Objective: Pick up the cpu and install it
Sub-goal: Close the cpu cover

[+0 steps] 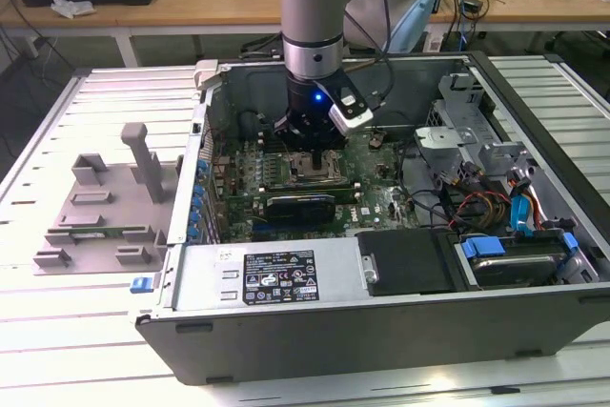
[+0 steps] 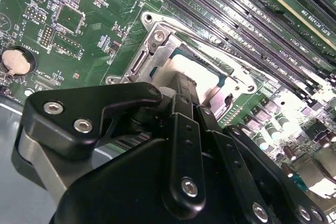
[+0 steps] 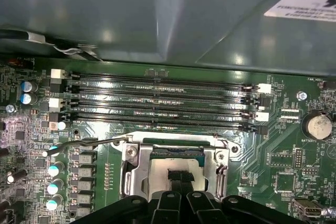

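Gripper [image 2: 181,85] looming closest in second wrist view, fingers drawn together, gripping nothing, tips pointing down right over cpu [image 2: 202,74], contact unclear; cpu lying flat inside metal socket frame [image 2: 152,45] on green motherboard [image 2: 79,30], beside memory slots [image 3: 157,103], inside open computer case [image 1: 400,331]

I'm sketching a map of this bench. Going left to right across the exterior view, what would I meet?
Grey tray → gripper → silver bracket → blue cable
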`<state>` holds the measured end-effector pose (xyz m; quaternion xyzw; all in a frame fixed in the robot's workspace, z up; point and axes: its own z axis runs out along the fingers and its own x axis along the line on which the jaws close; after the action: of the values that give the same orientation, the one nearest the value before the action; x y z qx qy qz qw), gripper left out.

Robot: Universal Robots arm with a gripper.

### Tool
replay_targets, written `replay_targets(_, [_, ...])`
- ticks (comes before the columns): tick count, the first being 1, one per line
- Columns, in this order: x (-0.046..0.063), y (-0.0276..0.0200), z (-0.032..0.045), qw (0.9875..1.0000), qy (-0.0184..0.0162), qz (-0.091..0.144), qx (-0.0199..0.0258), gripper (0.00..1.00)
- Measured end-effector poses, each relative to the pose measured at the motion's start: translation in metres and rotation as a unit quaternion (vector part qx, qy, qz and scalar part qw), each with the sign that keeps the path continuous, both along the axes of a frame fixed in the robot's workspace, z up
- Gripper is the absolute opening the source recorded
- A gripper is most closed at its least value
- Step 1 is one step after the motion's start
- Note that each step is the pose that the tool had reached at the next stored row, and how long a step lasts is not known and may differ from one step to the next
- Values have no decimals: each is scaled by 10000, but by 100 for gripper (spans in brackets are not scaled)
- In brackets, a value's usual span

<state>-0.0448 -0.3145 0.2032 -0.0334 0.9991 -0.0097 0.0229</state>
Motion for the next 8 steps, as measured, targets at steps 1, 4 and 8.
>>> replay_targets(1, [0,-1,-1,10000,0,-34,0,11])
replay_targets(4, [0,-2,-2,9997,0,-226,-1,11])
replay_targets(8, [0,-2,-1,9996,-1,-296,0,11])
